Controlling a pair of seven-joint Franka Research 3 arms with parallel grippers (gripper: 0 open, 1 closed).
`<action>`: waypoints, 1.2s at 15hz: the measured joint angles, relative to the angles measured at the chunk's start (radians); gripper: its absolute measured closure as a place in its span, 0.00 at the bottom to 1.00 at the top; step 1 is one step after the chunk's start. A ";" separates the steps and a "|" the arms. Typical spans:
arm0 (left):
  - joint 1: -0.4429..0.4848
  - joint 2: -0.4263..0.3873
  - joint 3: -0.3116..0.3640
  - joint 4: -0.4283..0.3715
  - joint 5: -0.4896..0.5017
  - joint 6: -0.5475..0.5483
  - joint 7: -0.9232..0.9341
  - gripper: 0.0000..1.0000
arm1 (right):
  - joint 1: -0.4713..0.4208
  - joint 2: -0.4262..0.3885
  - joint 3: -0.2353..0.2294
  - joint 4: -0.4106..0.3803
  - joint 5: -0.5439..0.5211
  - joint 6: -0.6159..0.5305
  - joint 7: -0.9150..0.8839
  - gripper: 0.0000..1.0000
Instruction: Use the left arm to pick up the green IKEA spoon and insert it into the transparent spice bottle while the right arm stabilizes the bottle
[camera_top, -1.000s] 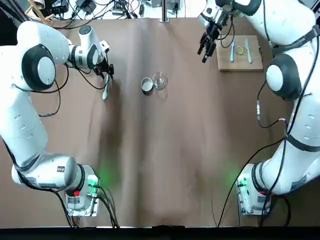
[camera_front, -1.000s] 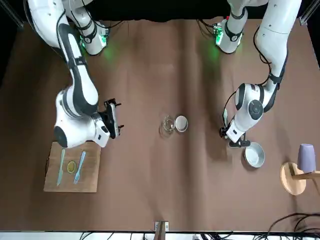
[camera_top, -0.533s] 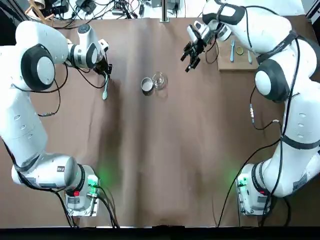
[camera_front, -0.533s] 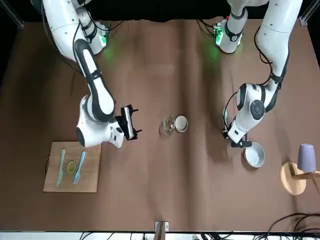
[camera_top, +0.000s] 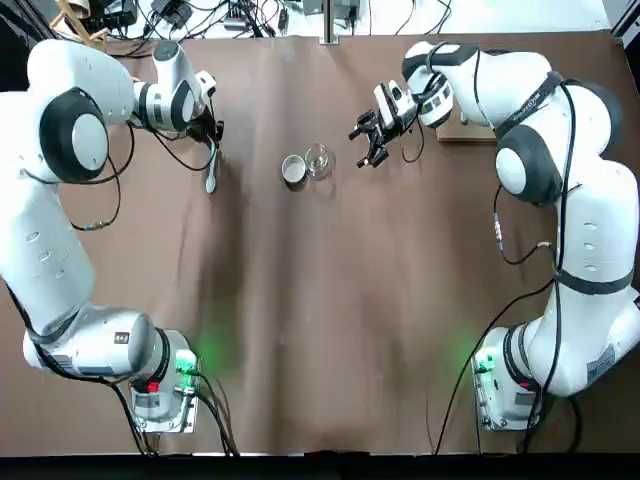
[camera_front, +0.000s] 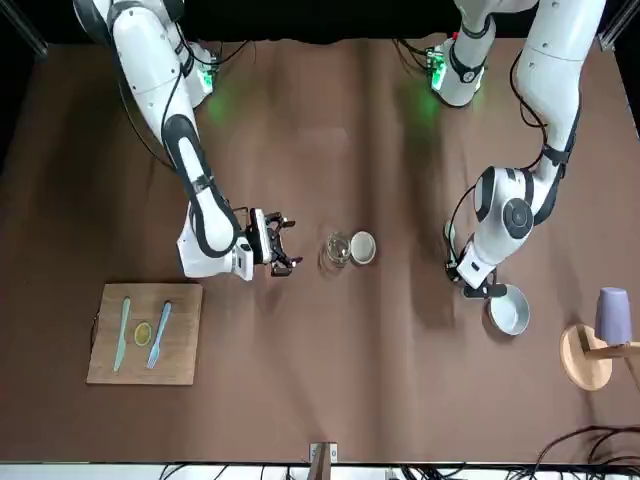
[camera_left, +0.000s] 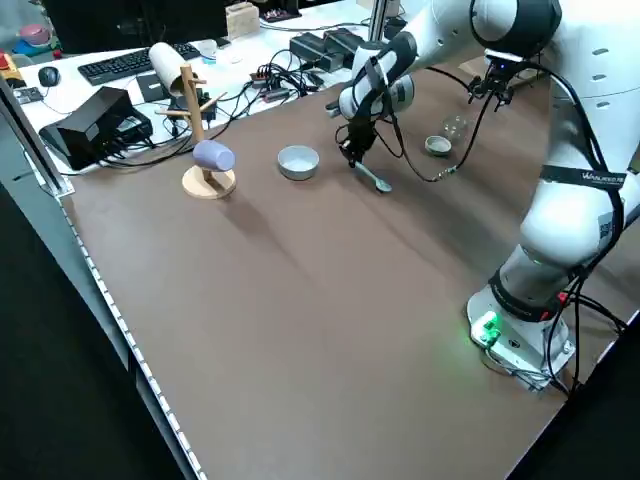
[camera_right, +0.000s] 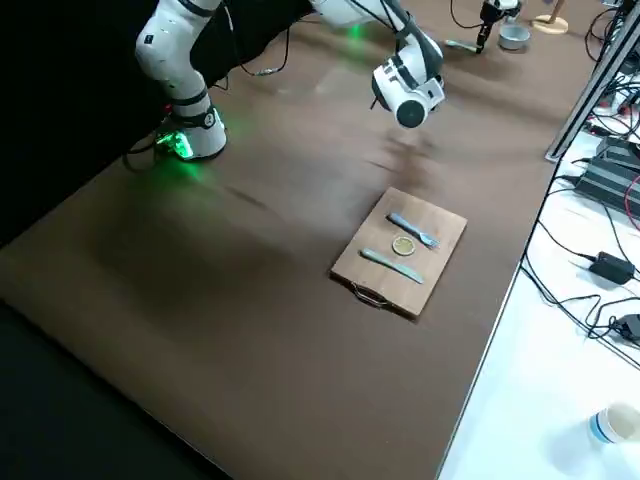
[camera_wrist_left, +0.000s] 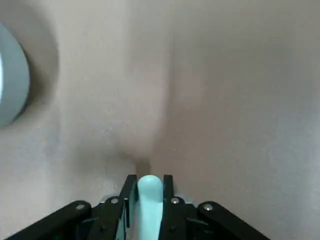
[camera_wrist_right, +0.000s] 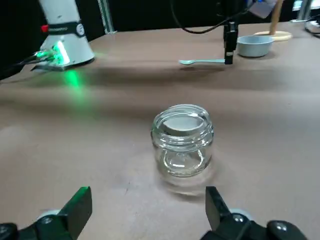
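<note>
brown table (camera_top: 290, 380) | 1 spoon (camera_wrist_left: 150, 207), left jaws (camera_wrist_left: 150, 200) clamped on it | 1 jar (camera_wrist_right: 182, 140) | right jaws (camera_wrist_right: 149, 202) apart

Seen from overhead, the brown cloth-covered bench (camera_top: 300, 380) is evenly lit, with soft, dark vertical shadow bands; green glows spill beside both white arm bases, lower left and lower right.

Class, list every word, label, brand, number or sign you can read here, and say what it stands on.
No text can be read with certainty.
Left arm: pale marks on its dark band, too small to read.
Keyboard: key markings, too small to read.
Transparent spice bottle: no label shows.
</note>
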 joint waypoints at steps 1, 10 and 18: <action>0.000 -0.011 0.000 0.001 0.000 0.000 0.000 0.75 | 0.004 0.002 0.001 -0.008 0.034 0.009 -0.005 0.00; 0.000 -0.094 -0.052 0.041 0.000 -0.064 0.003 0.75 | 0.085 0.059 0.001 -0.011 0.267 0.104 -0.002 0.00; 0.006 -0.103 -0.109 0.094 -0.068 -0.111 -0.005 0.75 | 0.112 0.139 0.001 0.064 0.375 0.146 -0.003 0.00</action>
